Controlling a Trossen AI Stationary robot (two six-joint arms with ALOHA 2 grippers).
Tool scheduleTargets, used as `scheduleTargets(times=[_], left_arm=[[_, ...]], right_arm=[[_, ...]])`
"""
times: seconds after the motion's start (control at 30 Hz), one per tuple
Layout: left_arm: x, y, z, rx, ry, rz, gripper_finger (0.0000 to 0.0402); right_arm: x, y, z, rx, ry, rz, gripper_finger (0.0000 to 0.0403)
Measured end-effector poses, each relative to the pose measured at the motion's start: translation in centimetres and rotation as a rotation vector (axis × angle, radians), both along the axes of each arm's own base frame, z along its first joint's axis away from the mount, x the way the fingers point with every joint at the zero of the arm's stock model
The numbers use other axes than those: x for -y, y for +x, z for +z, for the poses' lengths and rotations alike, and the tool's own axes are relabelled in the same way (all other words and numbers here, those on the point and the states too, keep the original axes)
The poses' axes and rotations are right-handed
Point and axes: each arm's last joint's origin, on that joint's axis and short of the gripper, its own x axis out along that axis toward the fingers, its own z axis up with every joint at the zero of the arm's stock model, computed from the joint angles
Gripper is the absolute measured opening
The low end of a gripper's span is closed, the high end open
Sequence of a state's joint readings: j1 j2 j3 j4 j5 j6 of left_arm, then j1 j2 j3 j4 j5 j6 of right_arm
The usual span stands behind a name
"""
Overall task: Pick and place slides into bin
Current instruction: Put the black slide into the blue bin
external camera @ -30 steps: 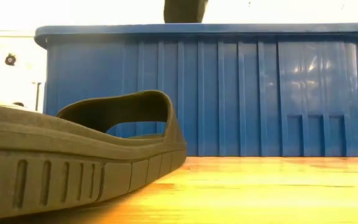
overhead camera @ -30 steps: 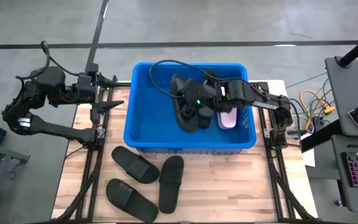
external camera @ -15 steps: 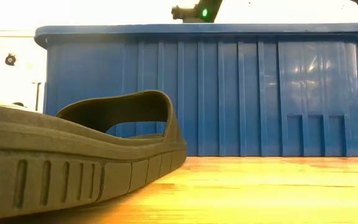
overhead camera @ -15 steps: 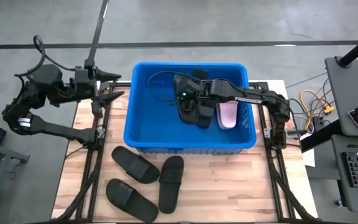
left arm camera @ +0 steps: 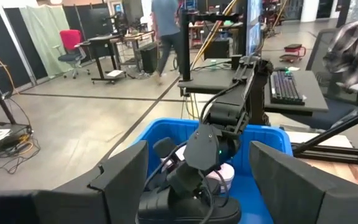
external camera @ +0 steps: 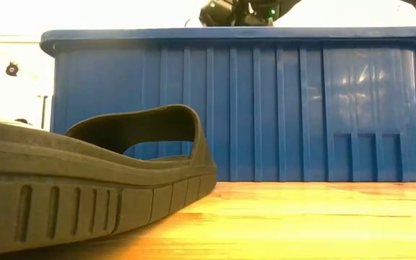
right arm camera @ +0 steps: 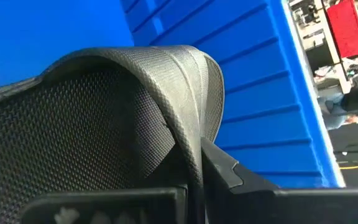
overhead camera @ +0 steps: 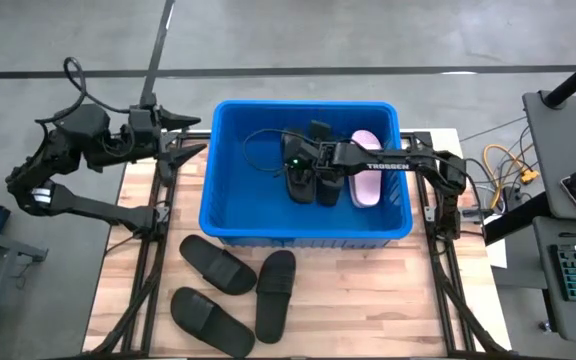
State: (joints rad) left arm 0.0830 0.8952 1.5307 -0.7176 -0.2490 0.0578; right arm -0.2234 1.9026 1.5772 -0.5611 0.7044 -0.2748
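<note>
**Observer:** While your right gripper point(overhead camera: 296, 168) hangs low inside the bin point(overhead camera: 230, 190), you have its fingers clamped on the strap of a black slide point(right arm camera: 104, 106). In the right wrist view the strap curves down between the two dark fingers, with the blue wall close behind.

**Operator:** So that one isn't placed yet?

**Observer:** Not quite, in my judgement. It is inside the bin's walls, but you have not let go of it. A pale pink slide point(overhead camera: 366, 183) already lies in the bin under your right arm, toward the right wall. Another dark shape lies against the held one; I cannot tell whether it is a second slide or part of the same one.

**Operator:** What's left on the table?

**Observer:** Three black slides lie on the wood in front of the bin: one point(overhead camera: 216, 265) nearest the bin's front wall, one point(overhead camera: 275, 294) just beside it, and a third point(overhead camera: 206, 315) closest to the table's front edge. So you are under halfway, I would say.

**Operator:** And my left arm?

**Observer:** Your left gripper point(overhead camera: 180, 142) waits off the bin's left side, above the table's left edge, fingers spread and holding nothing.
</note>
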Motion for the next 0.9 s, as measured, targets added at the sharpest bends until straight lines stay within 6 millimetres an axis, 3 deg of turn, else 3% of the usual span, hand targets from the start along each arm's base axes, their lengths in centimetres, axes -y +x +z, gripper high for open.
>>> scheduleTargets(times=[0.33, 0.9], left_arm=[[-0.2, 2.5, 0.2, 0.021, 0.007, 0.007, 0.0262], [-0.3, 1.7, 0.9, 0.089, 0.011, 0.04, 0.0262]], right_arm=[[0.7, -0.4, -1.1, -0.039, -0.025, -0.01, 0.0012], [3.4, 2.9, -4.9, -0.143, -0.035, -0.046, 0.0012]])
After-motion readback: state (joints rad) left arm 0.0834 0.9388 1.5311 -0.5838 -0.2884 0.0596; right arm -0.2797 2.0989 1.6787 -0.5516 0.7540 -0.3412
